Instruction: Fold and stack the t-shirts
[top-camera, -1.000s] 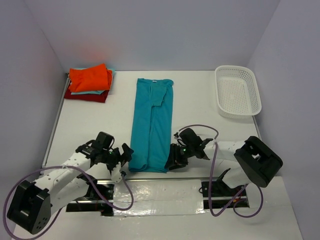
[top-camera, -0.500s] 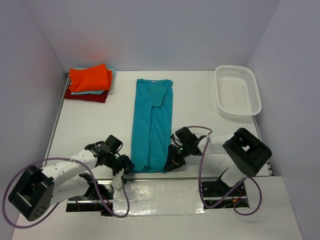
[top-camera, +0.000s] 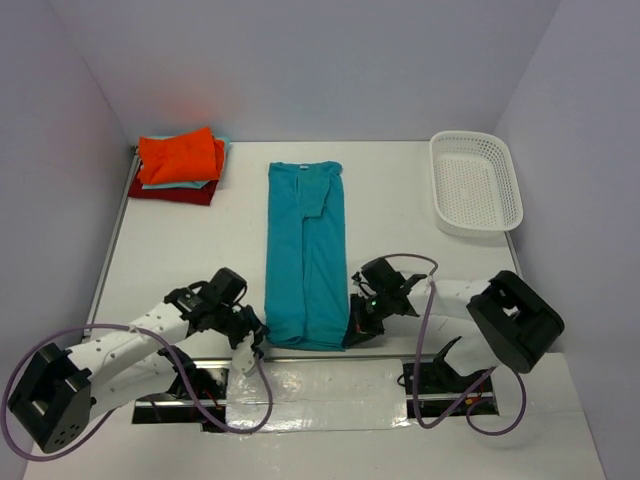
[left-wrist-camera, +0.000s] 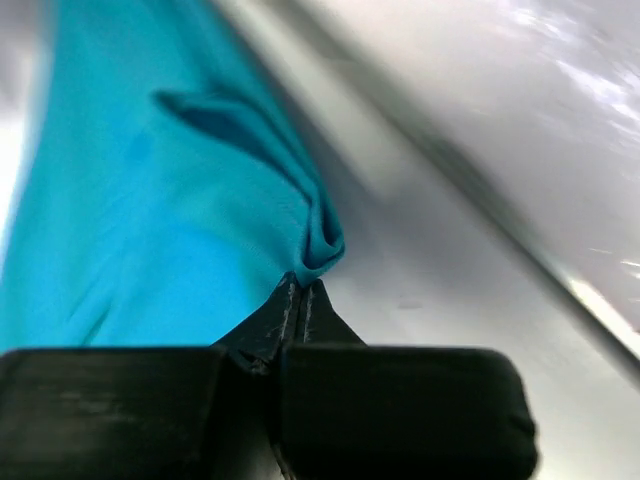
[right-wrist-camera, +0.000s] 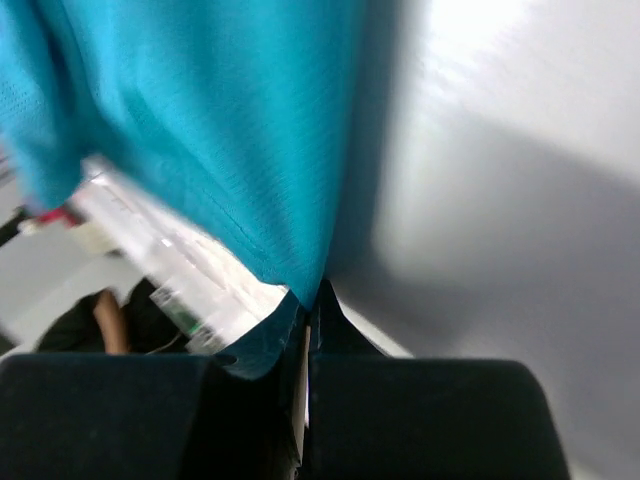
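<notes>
Shirt (top-camera: 305, 250) straightened | left tool (top-camera: 258, 337), right tool (top-camera: 352, 335) pinching | white table (top-camera: 200, 250), lilac walls (top-camera: 300, 70)

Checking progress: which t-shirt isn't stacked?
The teal-blue t-shirt, laid out long mid-table, its near corners pinched by the left gripper and right gripper; the other three t-shirts are piled far left.

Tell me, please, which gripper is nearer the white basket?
Right. The right gripper pinches the near right corner of the teal shirt, toward the basket; the left gripper pinches its near left corner, farther away.
</notes>
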